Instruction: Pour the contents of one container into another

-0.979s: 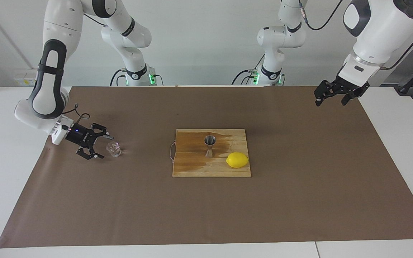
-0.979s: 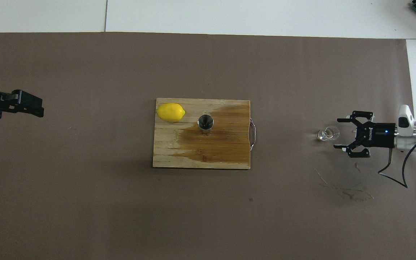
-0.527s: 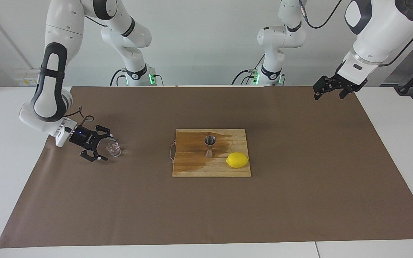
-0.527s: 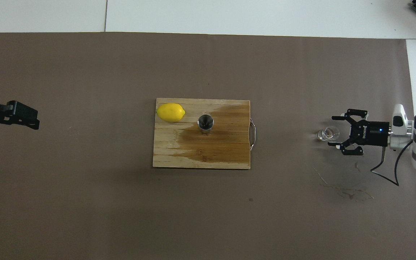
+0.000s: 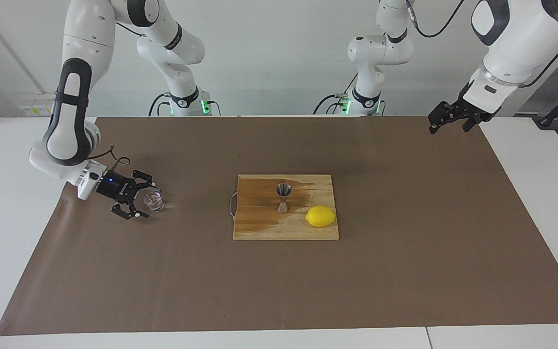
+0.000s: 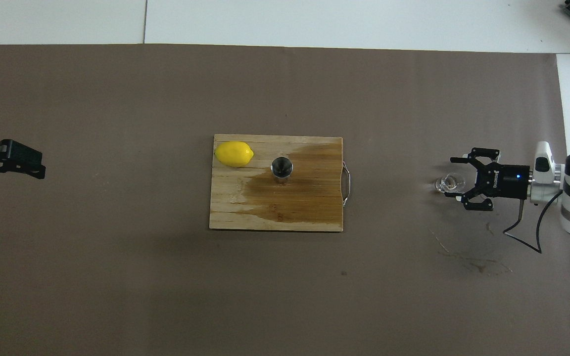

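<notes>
brown paper (image 5: 405, 271): right claw (image 5: 146, 199) spread around glass cup (image 5: 154, 201); left claw (image 5: 448, 124) released; lemon (image 5: 320, 216) beside jigger (image 5: 283, 198).

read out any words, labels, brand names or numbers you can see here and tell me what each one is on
No text here can be read.
right gripper: pale lettering on its black body, too small to read.
Yellow label on the wall: blurred, unreadable.
Glass cup, jigger, lemon, cutting board: no markings seen.

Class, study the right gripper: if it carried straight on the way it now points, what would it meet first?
The clear glass cup: the right gripper, open and low over the paper, already has a finger on either side of it. Contact can't be told.
</notes>
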Controlling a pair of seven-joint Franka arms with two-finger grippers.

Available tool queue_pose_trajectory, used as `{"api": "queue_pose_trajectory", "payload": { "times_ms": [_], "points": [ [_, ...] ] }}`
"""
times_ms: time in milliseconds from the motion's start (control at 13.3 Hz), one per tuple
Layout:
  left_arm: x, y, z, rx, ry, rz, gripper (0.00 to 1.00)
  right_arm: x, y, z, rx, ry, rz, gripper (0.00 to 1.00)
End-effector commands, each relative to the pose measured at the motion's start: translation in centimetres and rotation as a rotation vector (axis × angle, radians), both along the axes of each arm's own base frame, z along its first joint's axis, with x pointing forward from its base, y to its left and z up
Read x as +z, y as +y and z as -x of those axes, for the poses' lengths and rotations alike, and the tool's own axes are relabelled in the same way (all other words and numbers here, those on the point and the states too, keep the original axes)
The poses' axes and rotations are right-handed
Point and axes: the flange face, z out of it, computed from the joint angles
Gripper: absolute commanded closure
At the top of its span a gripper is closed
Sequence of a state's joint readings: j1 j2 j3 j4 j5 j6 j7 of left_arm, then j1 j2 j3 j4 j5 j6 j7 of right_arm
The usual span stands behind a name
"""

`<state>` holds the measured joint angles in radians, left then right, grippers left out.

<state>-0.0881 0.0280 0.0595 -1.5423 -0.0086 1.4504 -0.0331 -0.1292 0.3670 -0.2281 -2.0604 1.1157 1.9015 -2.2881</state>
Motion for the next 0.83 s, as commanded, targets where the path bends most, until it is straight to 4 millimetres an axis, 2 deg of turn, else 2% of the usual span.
{"api": "queue_pose_trajectory", "payload": {
  "times_ms": [0,226,603,753],
  "points": [
    [0.13,0.17,0.94,0.002,0.0,-0.009,0.0,-0.67,-0.1,0.21,0.006,-0.014,-0.031,0.05],
    [0.09,-0.09,1.09,-0.003,0.007,-0.007,0.0,-0.76,-0.07,0.42,0.015,-0.013,-0.033,0.16],
    [0.09,0.07,1.08,-0.001,0.007,-0.007,0.0,-0.67,-0.95,0.99,0.023,-0.027,-0.032,0.17],
    [0.09,0.07,1.08,-0.001,0.007,-0.007,0.0,-0.66,-0.99,1.02,0.023,-0.026,-0.034,0.23]
  ]
}}
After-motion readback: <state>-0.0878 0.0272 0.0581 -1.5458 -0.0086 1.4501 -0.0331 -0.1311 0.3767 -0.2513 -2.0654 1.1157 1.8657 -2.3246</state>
